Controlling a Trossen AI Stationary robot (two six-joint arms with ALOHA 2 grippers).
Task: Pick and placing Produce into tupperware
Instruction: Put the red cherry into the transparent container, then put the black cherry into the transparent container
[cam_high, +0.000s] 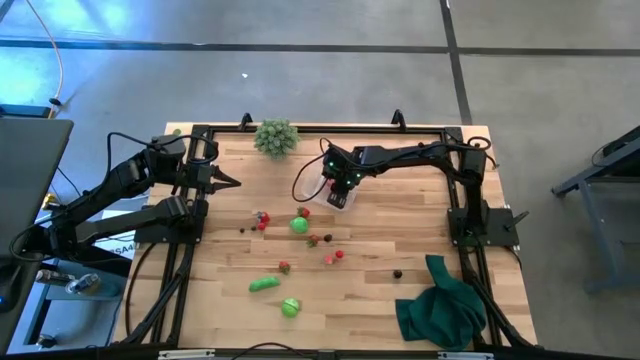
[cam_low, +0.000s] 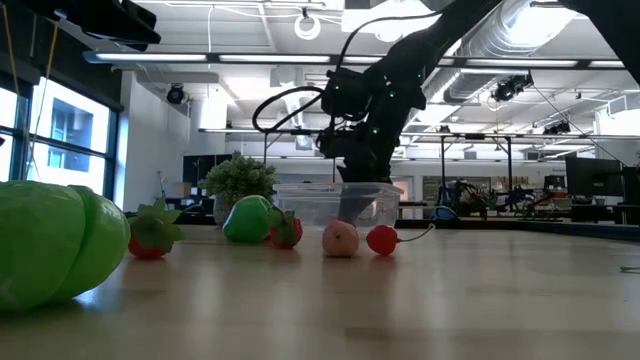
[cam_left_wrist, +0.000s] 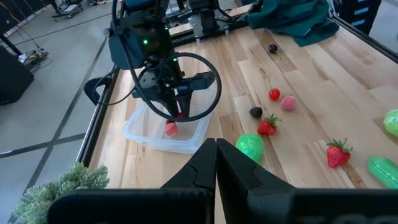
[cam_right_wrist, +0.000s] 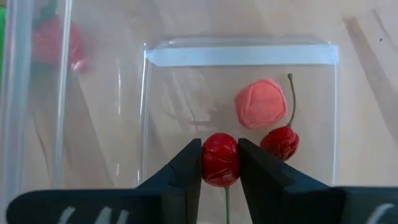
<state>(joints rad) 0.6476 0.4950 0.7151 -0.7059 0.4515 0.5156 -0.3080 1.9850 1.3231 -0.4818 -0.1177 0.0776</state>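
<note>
Red berry pinched between the right gripper fingers, hanging over the clear container near the counter's far edge; two pieces already inside. You risk the berry bouncing out if dropped from height, or its stem snagging a finger. Left gripper waits at the left side, fingers clenched on nothing

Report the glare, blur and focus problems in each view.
High view: sharp, with bluish glare on the floor at the upper left. Low view: the big bright green piece looms soft at the lens, and bright ceiling lights leave the right hand a dark silhouette. Right wrist view: the small clear plastic container has hazy, reflective walls that smear what lies behind; the small red cherry in the hand is crisp.
</note>
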